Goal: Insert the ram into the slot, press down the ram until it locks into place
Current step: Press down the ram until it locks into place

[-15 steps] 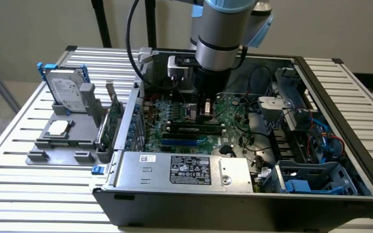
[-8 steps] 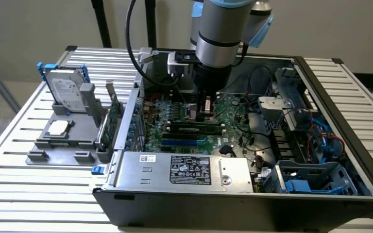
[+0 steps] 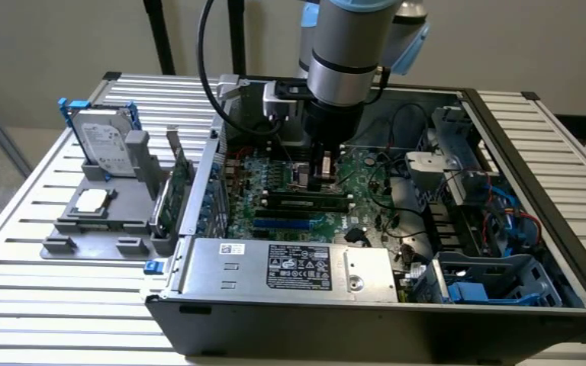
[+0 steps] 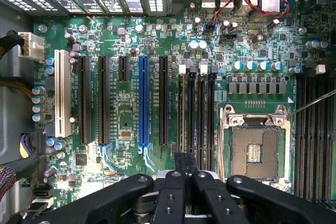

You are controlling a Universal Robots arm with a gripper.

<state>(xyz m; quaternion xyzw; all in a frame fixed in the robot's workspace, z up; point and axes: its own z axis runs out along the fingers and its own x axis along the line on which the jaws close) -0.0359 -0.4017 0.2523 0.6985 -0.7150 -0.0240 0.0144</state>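
Exterior view, left to right. Grey fixture tray (image 3: 89,221) at left of frame on the slatted table (image 3: 28,305); a hard drive (image 3: 104,141) stands upright at its back, a small silver chip (image 3: 91,200) lies on it, and a green expansion card (image 3: 179,191) stands at its right edge, beside the case wall. Open computer case (image 3: 537,198) across centre and right; motherboard (image 3: 272,179) inside; silver power supply (image 3: 288,268) along the lower centre. Robot arm (image 3: 349,53) descends from upper centre. Gripper (image 3: 323,177) is low over the board, fingers drawn together on nothing. Slot (image 3: 301,204) lies directly below the gripper, among parallel black sockets.

Wrist view: white socket at left, blue socket (image 4: 142,103) centre-left, memory slots centre, running down to the closed black fingers (image 4: 168,198), processor socket (image 4: 254,148) at right.
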